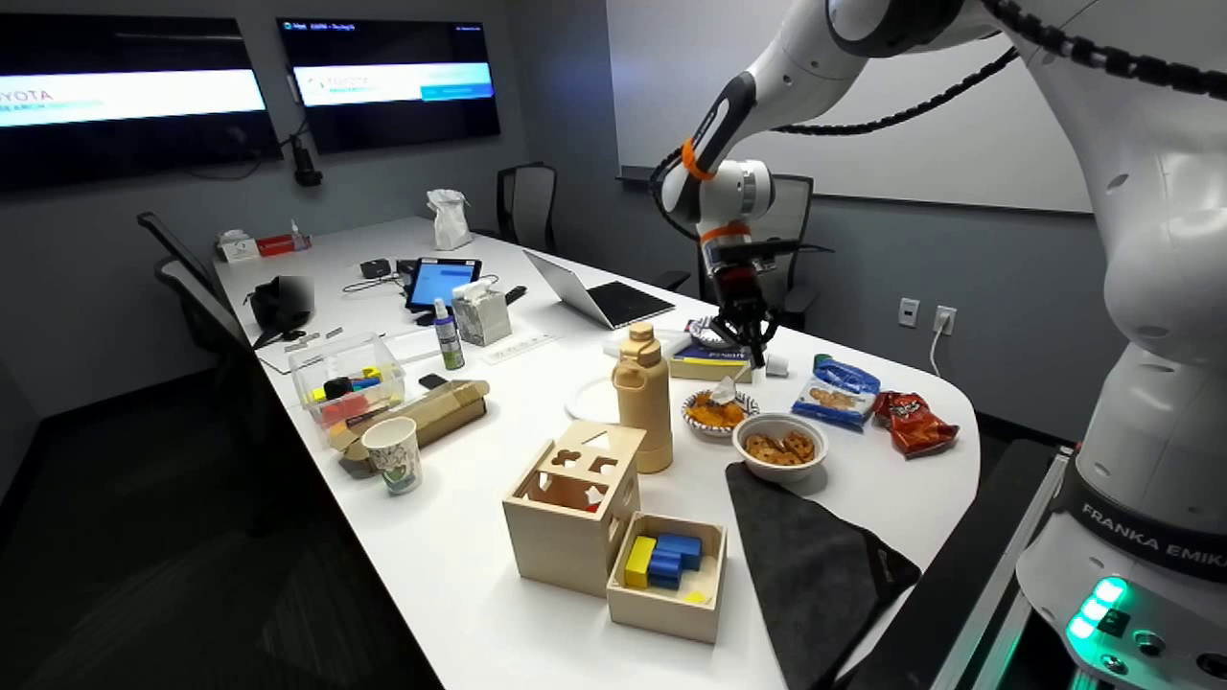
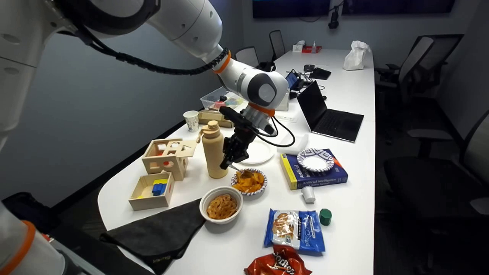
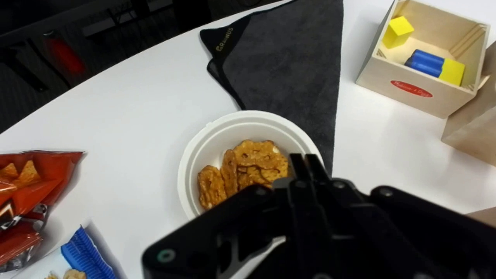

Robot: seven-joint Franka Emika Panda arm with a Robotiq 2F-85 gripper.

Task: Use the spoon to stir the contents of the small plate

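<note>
One claw [image 3: 304,159] pinches one spoon [image 2: 234,167] over one small plate [image 2: 264,183]; two snack packets [image 2: 295,231] lie nearby.

The white bench [image 2: 351,214] bears one small round patterned plate [image 2: 263,185] of orange chips [image 2: 248,182], one round blue-and-white dish [image 2: 315,163], one deep white bowl [image 3: 187,170], one large flat white plate [image 2: 263,152], two glossy snack packets [image 2: 314,229], red and blue, two pale wooden boxes [image 1: 556,541], two cups [image 2: 191,121], one printed paper and one plain white, one tall beige bottle [image 2: 213,152], one blue-and-yellow book [image 2: 328,177] and one dark grey cloth [image 2: 160,229]. There is one silvery metal spoon [image 2: 233,167], and there are two black wall screens [image 1: 393,125].
</note>
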